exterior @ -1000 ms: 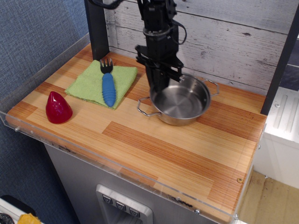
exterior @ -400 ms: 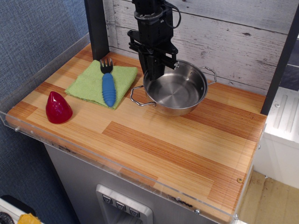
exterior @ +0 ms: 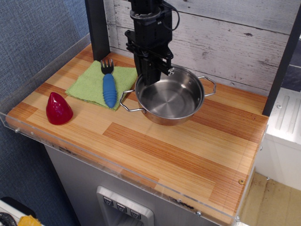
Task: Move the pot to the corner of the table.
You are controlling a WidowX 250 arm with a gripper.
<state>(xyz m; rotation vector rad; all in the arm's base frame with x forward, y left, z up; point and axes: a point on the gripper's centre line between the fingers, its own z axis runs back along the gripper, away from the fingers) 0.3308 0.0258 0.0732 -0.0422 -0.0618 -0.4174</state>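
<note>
The shiny steel pot point(exterior: 169, 96) with two wire loop handles hangs a little above the striped wood table point(exterior: 155, 141), tilted slightly. My black gripper point(exterior: 149, 77) comes down from above and is shut on the pot's far-left rim. The pot sits just right of the green cloth point(exterior: 96, 84), its left handle close to the cloth's edge. The near-right corner of the table point(exterior: 242, 197), with a small screw point(exterior: 241, 181) and a clear acrylic edge, is far from the pot.
A blue-handled fork point(exterior: 109, 84) lies on the green cloth. A dark red drop-shaped object point(exterior: 58, 108) stands near the front left. A black post point(exterior: 96, 28) rises at the back left. A white plank wall runs behind.
My gripper has lifted the pot off the table and carried it left, toward the green cloth and a little forward.
</note>
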